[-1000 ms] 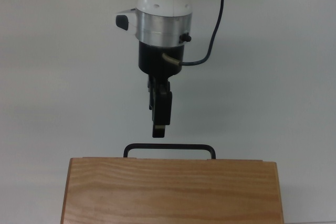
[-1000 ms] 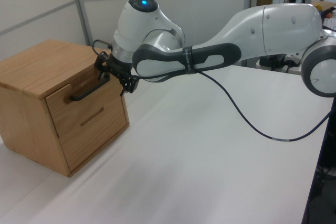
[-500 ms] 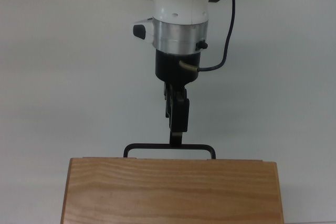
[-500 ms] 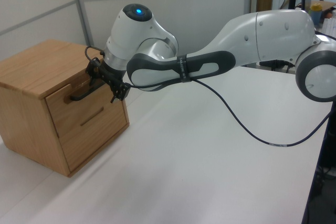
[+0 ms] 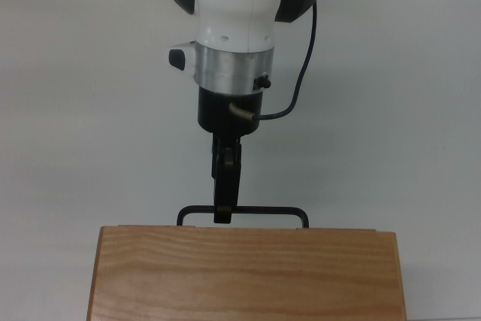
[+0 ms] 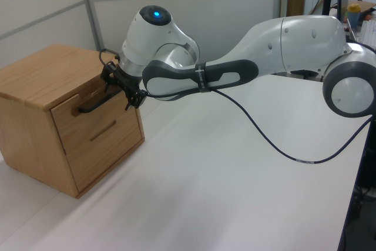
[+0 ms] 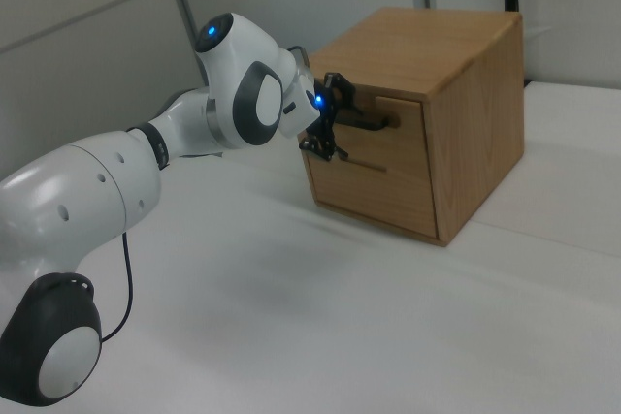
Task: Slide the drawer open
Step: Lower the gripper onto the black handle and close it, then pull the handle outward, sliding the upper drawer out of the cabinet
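Note:
The drawer (image 6: 69, 126) is the upper of two fronts in a pine cabinet and sits pushed in. Its black bar handle (image 6: 93, 106) sticks out from the front panel. In the top view the handle (image 5: 263, 209) shows just past the cabinet top's edge. My gripper (image 6: 120, 89) is at the handle, open, one finger above the bar and one below it. From above, the gripper (image 5: 222, 216) crosses the bar left of its middle. In the right view the gripper (image 7: 330, 121) straddles the handle (image 7: 374, 125) on the drawer (image 7: 403, 115).
The wood-grain cabinet (image 5: 248, 276) stands on a white table (image 5: 391, 110). A lower drawer front (image 6: 106, 145) has a slot grip. A black cable (image 6: 276, 139) hangs in a loop along the arm. Wall panels stand behind the cabinet.
The gripper came forward from short of the handle to over the bar. Since half a second ago it has shifted toward the top view's left along the bar. The drawer has not moved.

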Robot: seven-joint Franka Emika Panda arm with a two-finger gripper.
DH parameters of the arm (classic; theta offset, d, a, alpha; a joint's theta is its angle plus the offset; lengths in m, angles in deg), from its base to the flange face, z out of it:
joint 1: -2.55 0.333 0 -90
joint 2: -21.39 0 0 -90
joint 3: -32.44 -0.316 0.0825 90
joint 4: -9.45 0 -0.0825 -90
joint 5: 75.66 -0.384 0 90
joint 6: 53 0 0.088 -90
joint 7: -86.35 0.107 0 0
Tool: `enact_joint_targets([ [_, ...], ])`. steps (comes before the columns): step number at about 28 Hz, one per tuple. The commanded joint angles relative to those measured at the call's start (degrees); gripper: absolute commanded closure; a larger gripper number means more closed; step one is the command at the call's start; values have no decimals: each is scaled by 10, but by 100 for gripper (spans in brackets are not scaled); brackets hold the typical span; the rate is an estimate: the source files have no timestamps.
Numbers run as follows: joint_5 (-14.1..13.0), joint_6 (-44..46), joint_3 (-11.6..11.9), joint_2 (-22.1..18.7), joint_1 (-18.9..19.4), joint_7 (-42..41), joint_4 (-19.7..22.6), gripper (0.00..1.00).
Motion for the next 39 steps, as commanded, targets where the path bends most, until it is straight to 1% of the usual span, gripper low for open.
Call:
enact_joint_targets([
  [1,14,-7,16,13,10,17,-13,44],
  [3,14,-7,17,13,10,17,-13,55],
  [4,14,-7,18,16,10,16,-13,68],
  [5,14,-7,18,17,10,16,-13,73],
  [8,14,-5,18,17,10,14,-13,85],
  [9,19,-5,18,16,11,14,-12,91],
  [11,25,-5,16,16,11,14,-12,95],
  [14,26,-1,13,10,11,16,-10,100],
  [17,25,2,12,0,11,16,-6,100],
  [20,23,2,12,-17,11,16,12,100],
  [24,18,2,12,-31,10,16,25,100],
  [28,17,2,12,-41,10,14,28,100],
  [29,17,5,12,-49,10,13,41,100],
  [36,15,6,12,-79,9,12,87,100],
  [38,12,6,12,-86,6,12,97,86],
  [39,11,6,12,-88,5,12,99,85],
])
